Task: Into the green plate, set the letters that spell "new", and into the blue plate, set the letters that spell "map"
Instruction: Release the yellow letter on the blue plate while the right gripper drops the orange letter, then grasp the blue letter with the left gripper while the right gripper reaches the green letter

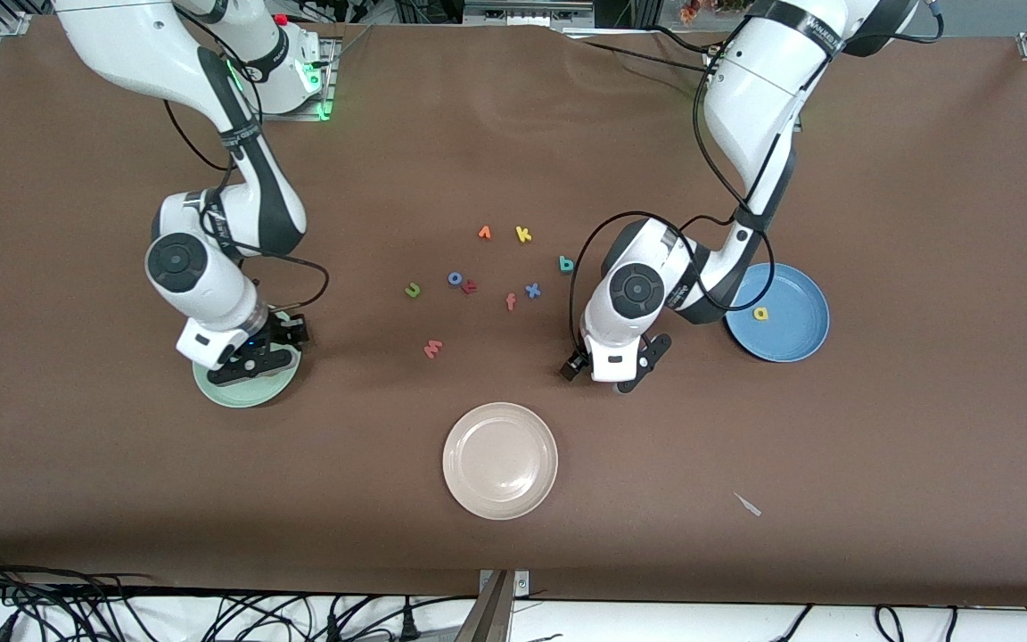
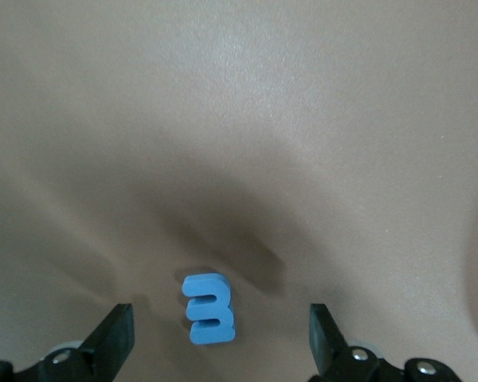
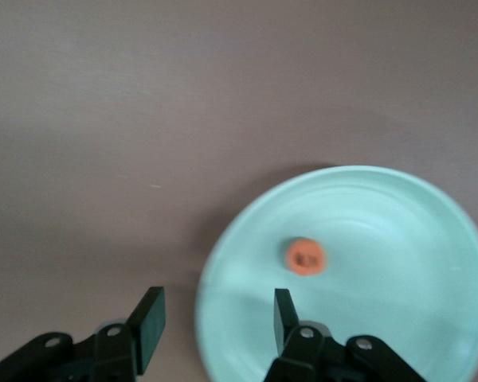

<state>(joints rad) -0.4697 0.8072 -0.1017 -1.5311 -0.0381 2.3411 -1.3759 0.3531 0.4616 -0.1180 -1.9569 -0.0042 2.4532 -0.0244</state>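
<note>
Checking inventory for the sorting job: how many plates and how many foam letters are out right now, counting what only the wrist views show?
Plates: 3 (green plate, blue plate, cream plate)
Foam letters: 12 (including blue m, orange e)
Total: 15

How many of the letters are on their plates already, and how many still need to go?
Two are in. The orange e lies in the green plate, under the open right gripper. The yellow a lies in the blue plate. The open left gripper hangs over the blue m, not gripping it yet. The olive n, salmon w and teal p are still on the table.
</note>
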